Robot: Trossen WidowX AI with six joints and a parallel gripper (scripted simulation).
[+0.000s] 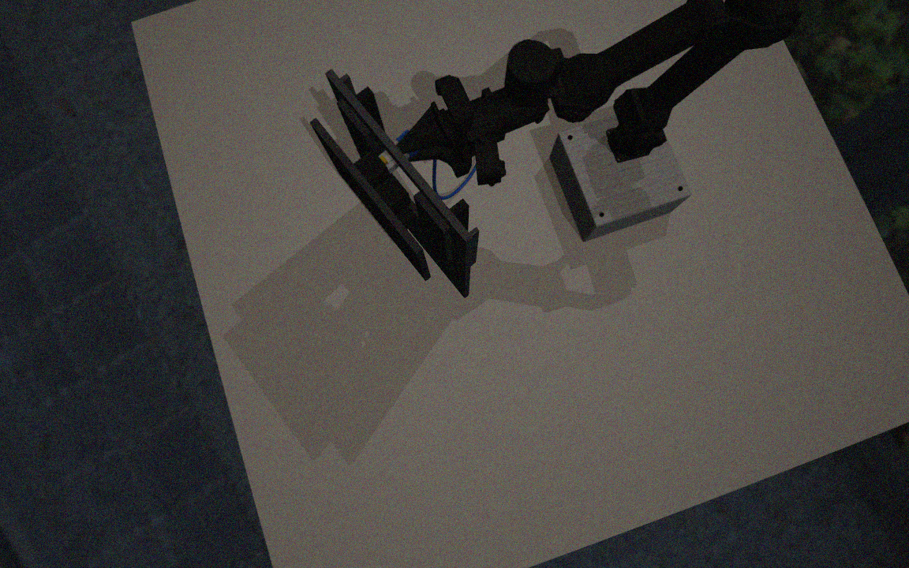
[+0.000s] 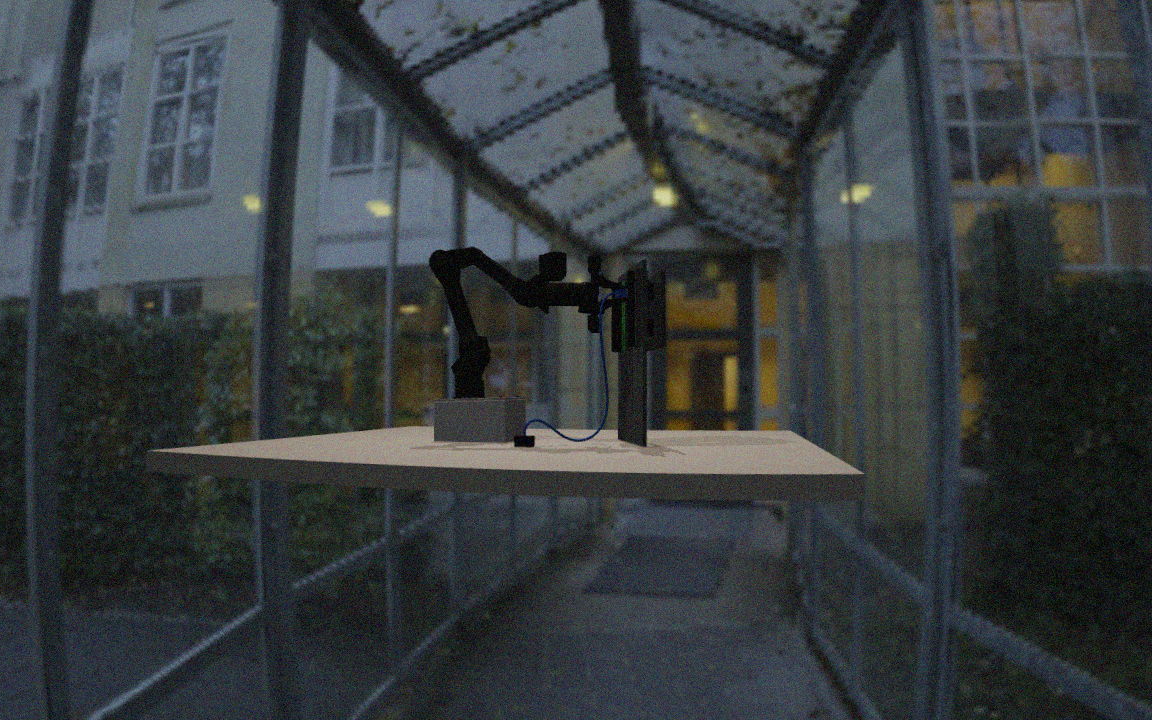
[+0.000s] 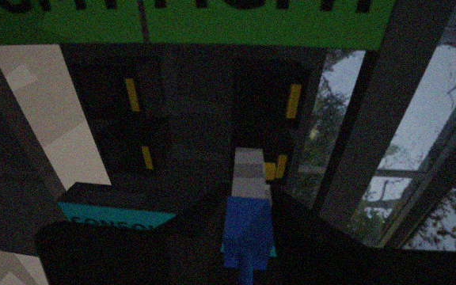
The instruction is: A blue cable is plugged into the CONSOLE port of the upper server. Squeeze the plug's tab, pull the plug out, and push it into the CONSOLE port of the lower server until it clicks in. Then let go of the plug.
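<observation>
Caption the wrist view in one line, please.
Wrist view: gripper shut on the blue cable's plug, a green label across the top.

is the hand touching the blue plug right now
Touching: the wrist view shows the hand's dark fingers closed around the blue plug, one on either side, with no gap visible between them and its blue body.
</observation>
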